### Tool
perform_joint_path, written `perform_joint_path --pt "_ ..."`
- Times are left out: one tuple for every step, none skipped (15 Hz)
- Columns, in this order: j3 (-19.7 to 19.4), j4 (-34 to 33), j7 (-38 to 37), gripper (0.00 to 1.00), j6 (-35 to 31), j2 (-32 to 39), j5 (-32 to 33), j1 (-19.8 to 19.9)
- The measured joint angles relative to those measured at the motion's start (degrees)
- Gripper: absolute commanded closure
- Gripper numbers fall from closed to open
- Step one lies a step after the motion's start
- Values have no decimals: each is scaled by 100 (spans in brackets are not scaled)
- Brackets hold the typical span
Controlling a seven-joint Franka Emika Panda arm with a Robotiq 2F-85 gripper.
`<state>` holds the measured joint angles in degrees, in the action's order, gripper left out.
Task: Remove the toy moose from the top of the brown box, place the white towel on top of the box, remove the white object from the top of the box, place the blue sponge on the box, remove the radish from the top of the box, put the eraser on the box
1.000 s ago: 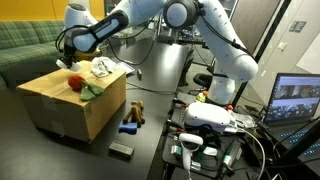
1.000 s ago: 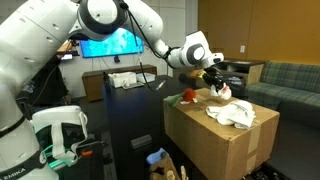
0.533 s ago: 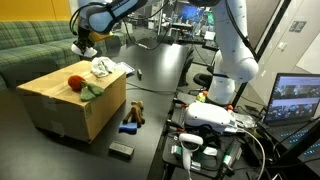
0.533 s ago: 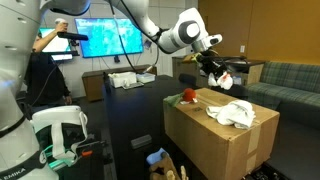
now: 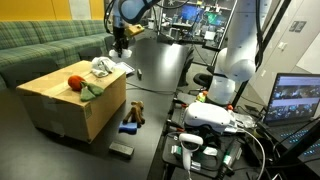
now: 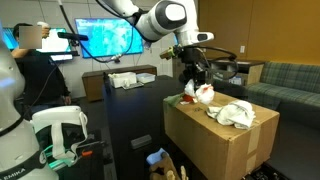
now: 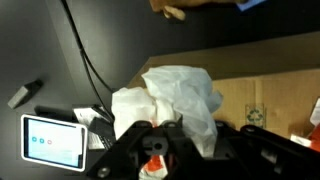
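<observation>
Gripper (image 6: pixel 199 86) pinched almost shut on the white object (image 6: pixel 206 94), which sits between its fingers, lifted clear above an edge of the brown box (image 6: pixel 215 148), near the white towel (image 6: pixel 237 113). A second ago it was lower, over the box top near the radish (image 5: pixel 74 82).

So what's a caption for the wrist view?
Fingers hold the white object; the white towel lies on the brown box.
</observation>
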<state>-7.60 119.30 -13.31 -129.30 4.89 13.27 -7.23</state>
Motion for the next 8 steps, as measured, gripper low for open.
perform_joint_path --pt "28 328 90 95 46 -250 -8 117" --pt "50 648 165 95 71 -478 -15 224" --pt "68 964 230 95 75 -687 -17 321" --pt "88 1272 302 95 75 -869 -19 404" --pt "110 1565 347 95 69 -1024 -19 472" --pt "136 1848 424 95 67 -1155 -41 523" --pt "162 2117 533 95 65 -1262 -92 553" --pt "190 2380 670 95 56 -1343 -180 560"
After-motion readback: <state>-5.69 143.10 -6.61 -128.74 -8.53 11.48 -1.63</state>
